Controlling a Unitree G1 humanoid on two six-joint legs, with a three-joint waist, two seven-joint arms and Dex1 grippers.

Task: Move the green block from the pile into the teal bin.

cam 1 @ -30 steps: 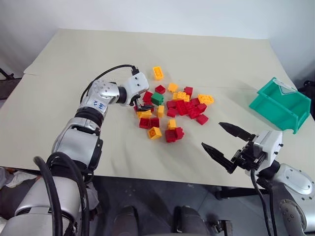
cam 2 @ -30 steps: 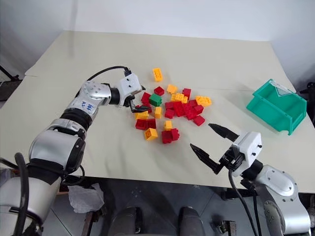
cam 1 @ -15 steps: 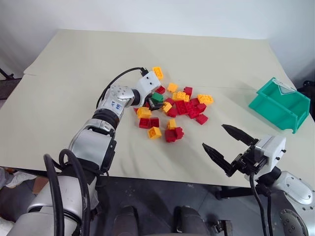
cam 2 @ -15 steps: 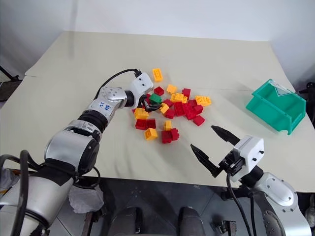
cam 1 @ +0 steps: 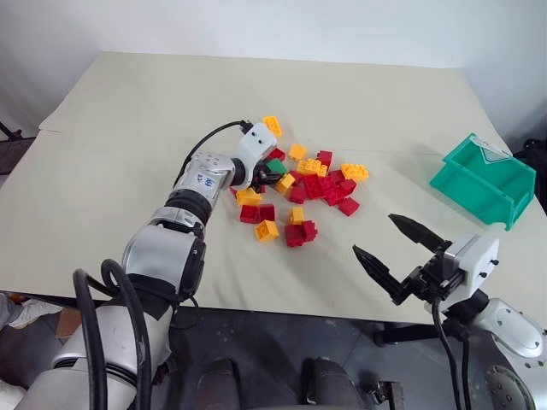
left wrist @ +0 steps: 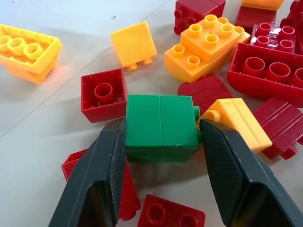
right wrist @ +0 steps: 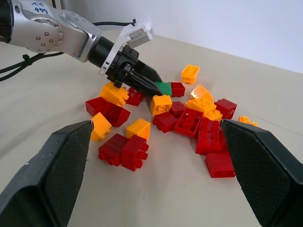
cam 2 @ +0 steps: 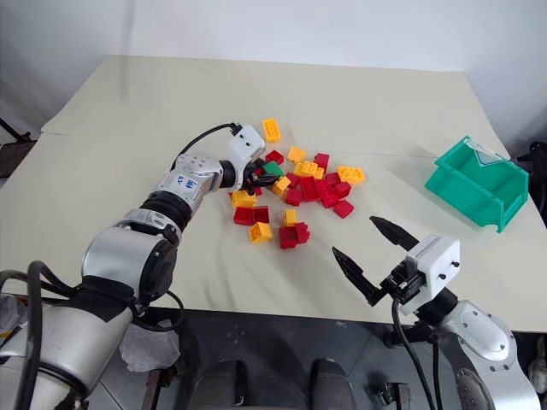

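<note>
Green block in L gripper

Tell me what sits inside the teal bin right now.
Nothing shows inside the teal bin; its visible interior looks bare, though the near wall hides part of the floor. The green block is in the pile, clamped by the left gripper.

Robot test lab, cloth-covered table, bare white wall
</note>
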